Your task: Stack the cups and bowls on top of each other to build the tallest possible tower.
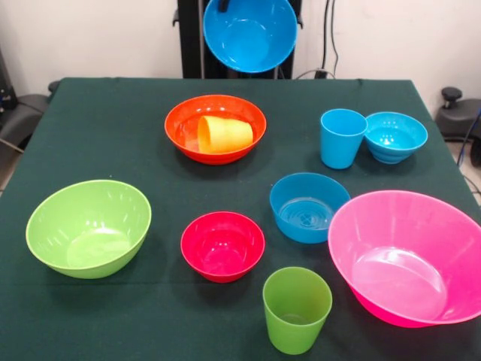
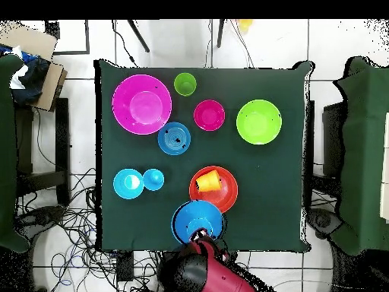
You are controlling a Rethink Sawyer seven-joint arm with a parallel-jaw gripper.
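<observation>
**Large blue bowl lifted, nothing stacked yet**

Large blue bowl (image 1: 249, 34) held tilted in the air at the bench (image 1: 113, 135) far edge, pincer (image 1: 223, 4) clenched on its rim. Best carried level, centred over a wide base such as the orange bowl (image 1: 215, 128), after clearing the orange cup (image 1: 224, 134) lying inside.

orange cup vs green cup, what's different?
The orange cup lies on its side inside the orange bowl; the green cup stands upright on the table, mouth up. The orange one sits at the robot's side, the green at the opposite edge. Both are tapered plastic tumblers, both free of the arm.
</observation>
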